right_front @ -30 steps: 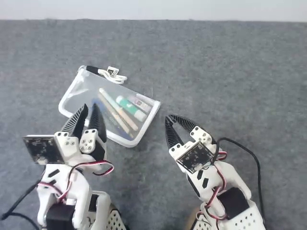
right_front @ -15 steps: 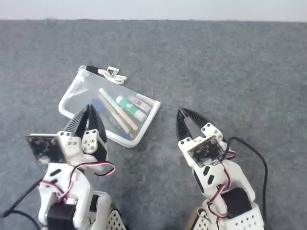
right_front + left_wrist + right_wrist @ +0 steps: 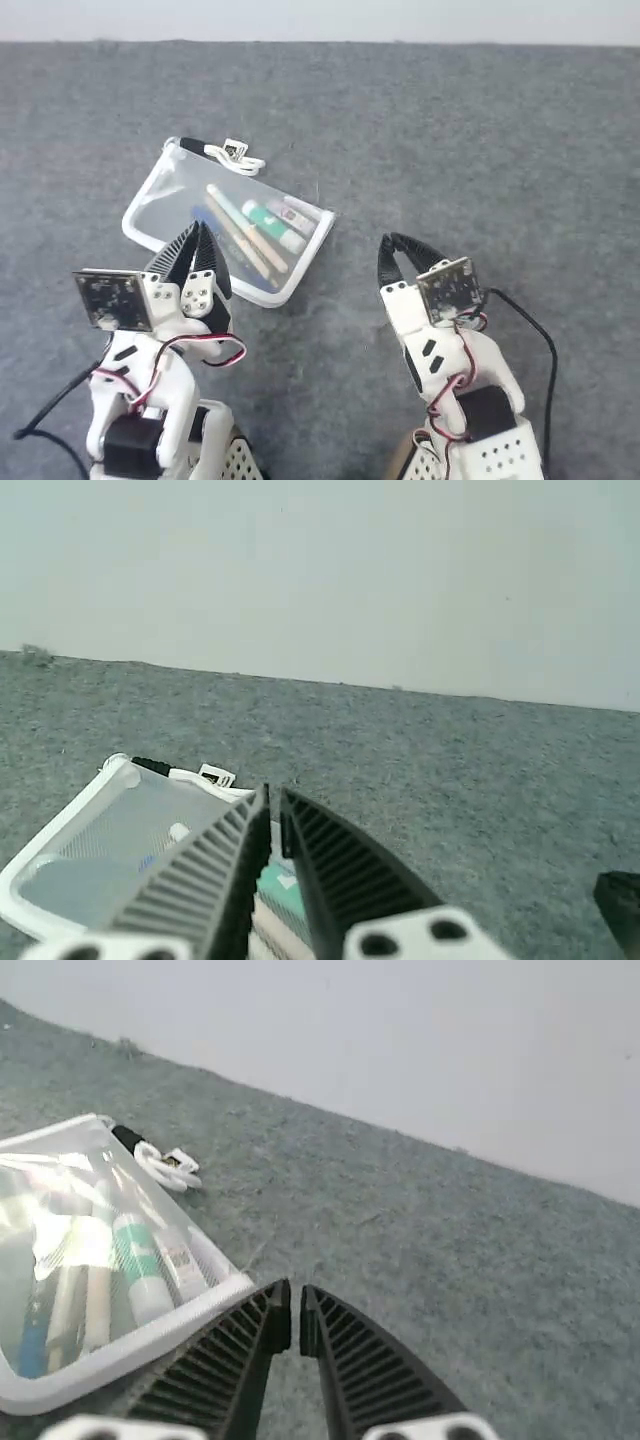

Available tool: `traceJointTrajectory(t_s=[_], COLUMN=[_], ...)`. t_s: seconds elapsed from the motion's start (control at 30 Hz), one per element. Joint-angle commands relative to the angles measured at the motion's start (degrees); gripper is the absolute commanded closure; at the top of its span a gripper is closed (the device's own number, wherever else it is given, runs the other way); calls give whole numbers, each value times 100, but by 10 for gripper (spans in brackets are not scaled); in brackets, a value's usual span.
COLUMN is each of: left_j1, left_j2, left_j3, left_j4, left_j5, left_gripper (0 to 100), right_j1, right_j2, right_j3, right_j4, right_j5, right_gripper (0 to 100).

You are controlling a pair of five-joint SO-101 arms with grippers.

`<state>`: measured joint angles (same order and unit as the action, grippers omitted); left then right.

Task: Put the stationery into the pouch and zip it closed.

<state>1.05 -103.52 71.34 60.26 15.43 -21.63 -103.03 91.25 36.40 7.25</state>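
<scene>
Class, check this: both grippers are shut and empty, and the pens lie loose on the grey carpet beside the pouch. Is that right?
Not quite. The pens lie inside the pouch, as the high view shows. The left gripper and right gripper are indeed shut and empty.

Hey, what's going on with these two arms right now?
The stationery already lies inside the clear pouch on the grey table. Neither arm holds anything: the left gripper is shut, by the pouch's near edge, and the right gripper is shut too, off to the pouch's side over bare table. Whether the zip is fully closed is hard to tell.
</scene>
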Motion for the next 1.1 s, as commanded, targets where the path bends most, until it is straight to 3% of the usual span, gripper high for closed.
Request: traceJointTrajectory(t_s=[0.0,0.27,0.8,1.07], left_j1=[35,26,35,44], left_j2=[-105,-105,-97,-97], left_j3=[57,268,752,1516], left_j4=[-211,-466,-1064,-1688], left_j5=[-53,-53,-70,-1116], left_gripper=[989,988,988,987], right_j1=[48,75,92,92], right_j2=[-101,-84,-92,-84], right_j3=[62,527,527,527], right_j4=[-136,-92,1982,2730], right_j5=[-70,-70,-70,-53], right_gripper=[991,991,991,991])
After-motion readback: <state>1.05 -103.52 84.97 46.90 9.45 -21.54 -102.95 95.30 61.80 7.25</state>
